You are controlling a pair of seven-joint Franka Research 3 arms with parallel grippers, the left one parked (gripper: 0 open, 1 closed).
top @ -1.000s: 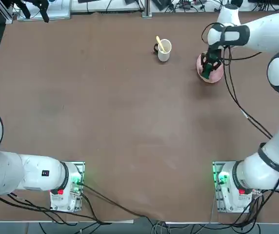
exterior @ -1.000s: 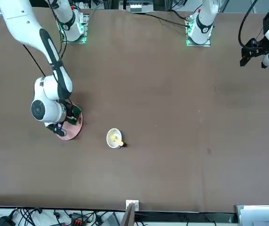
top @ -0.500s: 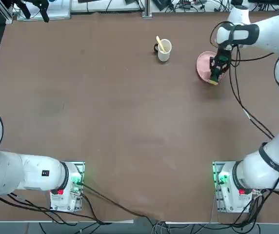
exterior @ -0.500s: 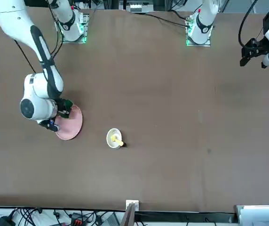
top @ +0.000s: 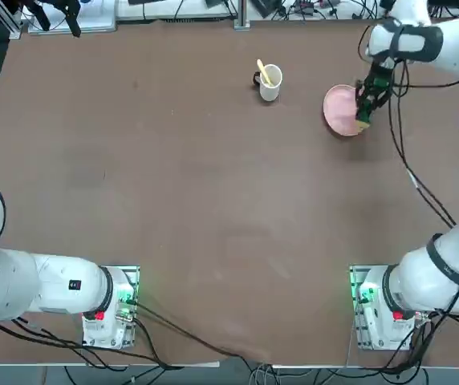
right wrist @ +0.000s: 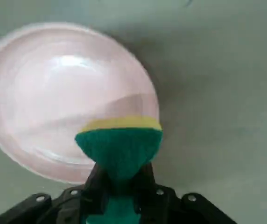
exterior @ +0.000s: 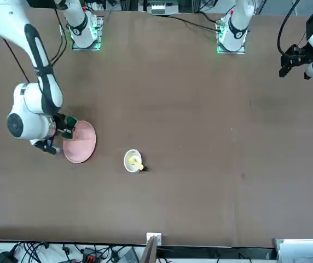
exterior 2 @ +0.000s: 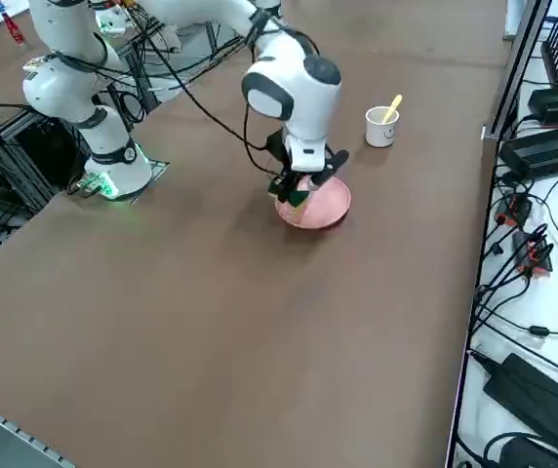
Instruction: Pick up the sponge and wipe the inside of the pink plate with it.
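Right gripper [top: 365, 119] pinches sponge [right wrist: 119, 147] at the edge of the pink plate [top: 339, 111]

Top view: The plate lies on a brown table [top: 205, 192]. The gripper is at its right edge, the sponge's yellow end showing beneath. A white mug [top: 269, 90] holding a yellow utensil [top: 263, 70] stands well apart.

Front view: The plate's inside is mostly uncovered; the arm reaches its left edge.

Right side view: The green of the sponge shows over the plate, below the gripper.

Right wrist view: The jaws squeeze the green sponge, its yellow layer facing the plate near the rim. Whether it touches cannot be told. Lifting the sponge away from the plate seems the step in hand. A good stroke would return inward, yellow layer flat, with light, even pressure; pushing against the rim could slide or tip the plate.
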